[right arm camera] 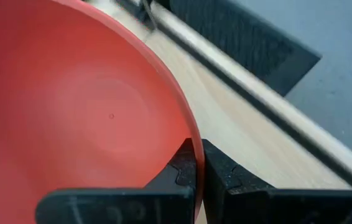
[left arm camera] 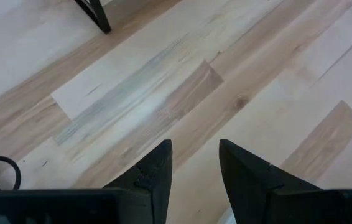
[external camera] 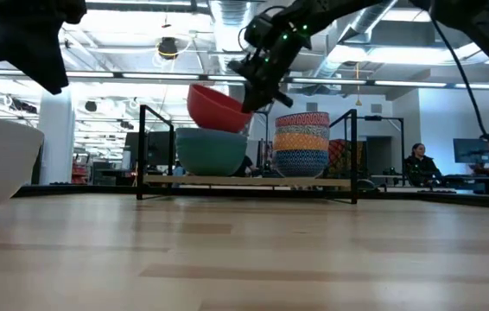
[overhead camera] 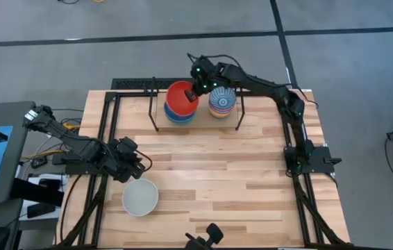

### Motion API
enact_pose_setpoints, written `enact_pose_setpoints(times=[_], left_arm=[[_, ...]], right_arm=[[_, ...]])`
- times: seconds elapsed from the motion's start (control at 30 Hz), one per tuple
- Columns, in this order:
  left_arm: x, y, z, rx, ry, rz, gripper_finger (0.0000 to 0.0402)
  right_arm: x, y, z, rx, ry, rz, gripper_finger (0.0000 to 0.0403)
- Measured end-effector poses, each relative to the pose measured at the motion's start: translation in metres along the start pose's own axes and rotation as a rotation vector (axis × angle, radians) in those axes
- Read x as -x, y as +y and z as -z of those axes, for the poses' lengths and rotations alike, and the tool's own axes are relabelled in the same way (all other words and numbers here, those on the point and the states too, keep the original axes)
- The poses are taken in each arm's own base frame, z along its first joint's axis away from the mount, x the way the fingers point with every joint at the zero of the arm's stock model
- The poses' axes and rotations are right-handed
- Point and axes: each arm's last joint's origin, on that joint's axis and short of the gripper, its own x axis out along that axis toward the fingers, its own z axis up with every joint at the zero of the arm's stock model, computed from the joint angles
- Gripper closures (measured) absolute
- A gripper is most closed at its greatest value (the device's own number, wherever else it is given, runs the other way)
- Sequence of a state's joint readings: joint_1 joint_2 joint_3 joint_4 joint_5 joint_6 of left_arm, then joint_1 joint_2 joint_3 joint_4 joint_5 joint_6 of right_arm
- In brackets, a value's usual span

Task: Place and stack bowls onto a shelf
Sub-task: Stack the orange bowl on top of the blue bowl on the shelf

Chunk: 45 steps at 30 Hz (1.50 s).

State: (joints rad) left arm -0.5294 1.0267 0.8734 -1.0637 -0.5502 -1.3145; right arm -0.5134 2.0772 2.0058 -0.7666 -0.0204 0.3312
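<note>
- The red bowl (overhead camera: 178,97) hangs tilted just above a stack of bowls on the shelf (external camera: 244,181), at the table's far edge; in the low view its lower side sits close over the green bowl (external camera: 211,152), and I cannot tell whether they touch.
- The right gripper (overhead camera: 195,92) is clamped on the red bowl's rim; the right wrist view shows the two dark fingers (right arm camera: 182,168) pinched together over the thin rim.
- Seen from above, a blue bowl (overhead camera: 177,116) shows beneath the red one in the same stack.
- Just beside this stack stands a second one of patterned bowls (external camera: 301,143), between the shelf's upright black brackets (external camera: 143,149).
- A white bowl (overhead camera: 140,196) sits alone on the wooden table (overhead camera: 217,173), near its front left corner, well apart from the shelf.
- The left gripper (overhead camera: 135,165) hovers just beside the white bowl, its fingers (left arm camera: 154,174) apart and empty over bare wood.
</note>
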Motion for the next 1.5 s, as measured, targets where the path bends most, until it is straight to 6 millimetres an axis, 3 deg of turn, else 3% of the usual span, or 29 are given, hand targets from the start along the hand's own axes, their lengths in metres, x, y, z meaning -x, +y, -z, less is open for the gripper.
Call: enact_pose_setpoints(times=[0.23, 0.53, 0.7, 0.87, 1.0, 1.2, 1.5], left_arm=[[-0.002, 0.0, -0.002, 0.008, 0.028, 0.004, 0.0285], [-0.002, 0.0, -0.001, 0.011, 0.055, 0.012, 0.0285], [-0.002, 0.0, 0.0, 0.012, 0.084, 0.02, 0.0285], [-0.001, 0.0, 0.0, 0.023, 0.109, 0.026, 0.0285], [-0.001, 0.0, 0.0, 0.003, 0.099, 0.025, 0.0285], [0.0, -0.003, 0.001, 0.015, 0.087, 0.044, 0.0285], [0.002, -0.005, 0.004, 0.053, 0.043, 0.052, 0.0285]], right_arm=[[-0.027, 0.006, 0.012, 0.014, 0.067, -0.001, 0.0367], [-0.027, 0.012, 0.014, 0.027, 0.068, -0.025, 0.0343], [-0.025, 0.008, 0.013, -0.004, 0.094, -0.083, 0.0284], [-0.004, 0.015, 0.006, 0.018, 0.039, -0.093, 0.0209], [0.013, 0.022, 0.001, 0.053, -0.029, -0.078, 0.0175], [0.025, 0.027, 0.0, 0.107, -0.053, -0.075, 0.018], [-0.021, 0.012, 0.023, 0.092, 0.107, -0.01, 0.0208]])
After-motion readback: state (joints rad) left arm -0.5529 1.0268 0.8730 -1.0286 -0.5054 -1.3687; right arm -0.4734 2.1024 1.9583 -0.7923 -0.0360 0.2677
